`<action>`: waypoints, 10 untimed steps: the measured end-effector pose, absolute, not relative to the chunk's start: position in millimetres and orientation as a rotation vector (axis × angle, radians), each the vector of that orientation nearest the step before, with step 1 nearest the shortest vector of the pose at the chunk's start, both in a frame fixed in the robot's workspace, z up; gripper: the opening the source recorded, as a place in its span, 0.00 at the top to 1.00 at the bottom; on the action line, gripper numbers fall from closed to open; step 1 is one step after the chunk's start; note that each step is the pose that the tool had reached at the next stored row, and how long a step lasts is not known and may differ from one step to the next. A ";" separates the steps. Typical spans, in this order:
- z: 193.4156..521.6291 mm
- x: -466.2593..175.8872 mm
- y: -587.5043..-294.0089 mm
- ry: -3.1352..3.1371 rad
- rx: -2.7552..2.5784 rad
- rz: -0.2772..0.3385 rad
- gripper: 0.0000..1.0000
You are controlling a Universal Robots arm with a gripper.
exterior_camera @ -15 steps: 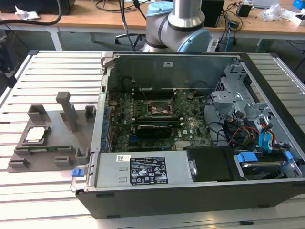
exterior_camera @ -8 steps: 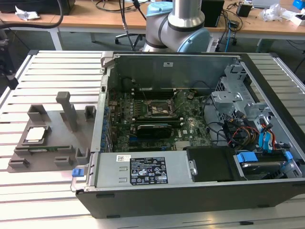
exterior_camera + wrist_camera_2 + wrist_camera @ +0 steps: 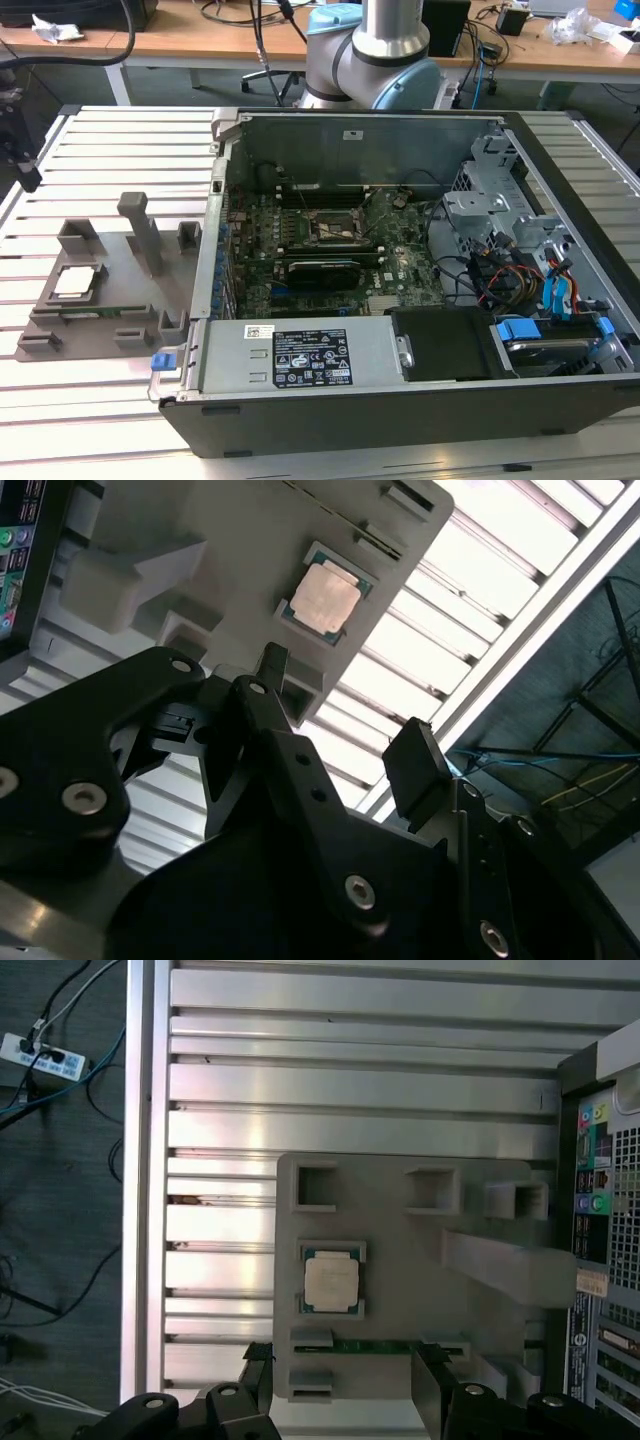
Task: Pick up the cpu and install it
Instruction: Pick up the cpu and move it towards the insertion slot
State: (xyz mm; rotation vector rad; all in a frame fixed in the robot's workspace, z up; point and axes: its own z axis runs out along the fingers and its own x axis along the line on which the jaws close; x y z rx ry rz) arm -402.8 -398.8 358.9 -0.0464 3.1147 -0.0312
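The cpu [image 3: 331, 1282] rests in the grey tray's [image 3: 400, 1295] recess, which keeps it square; the claw [image 3: 345, 708] hangs above, part open and empty.

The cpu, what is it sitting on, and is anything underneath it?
The cpu lies flat in a framed recess of the grey tray, which rests on the slatted metal table. The recess floor under the chip is covered by it.

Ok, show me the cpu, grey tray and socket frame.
cpu [image 3: 331, 1282], first wrist view, centre of its metal top.
grey tray [image 3: 400, 1280], first wrist view, bare floor beside the cpu.
socket frame [image 3: 335, 229], exterior view, its middle.
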 end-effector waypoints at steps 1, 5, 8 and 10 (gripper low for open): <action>357.6 -402.6 -398.8 3.115 -0.046 -0.031 0.34; 355.0 -402.4 -398.8 3.115 -0.046 -0.031 0.34; 352.8 -402.2 -398.8 3.115 -0.046 -0.031 0.34; 351.9 -402.1 -398.8 3.115 -0.046 -0.031 0.34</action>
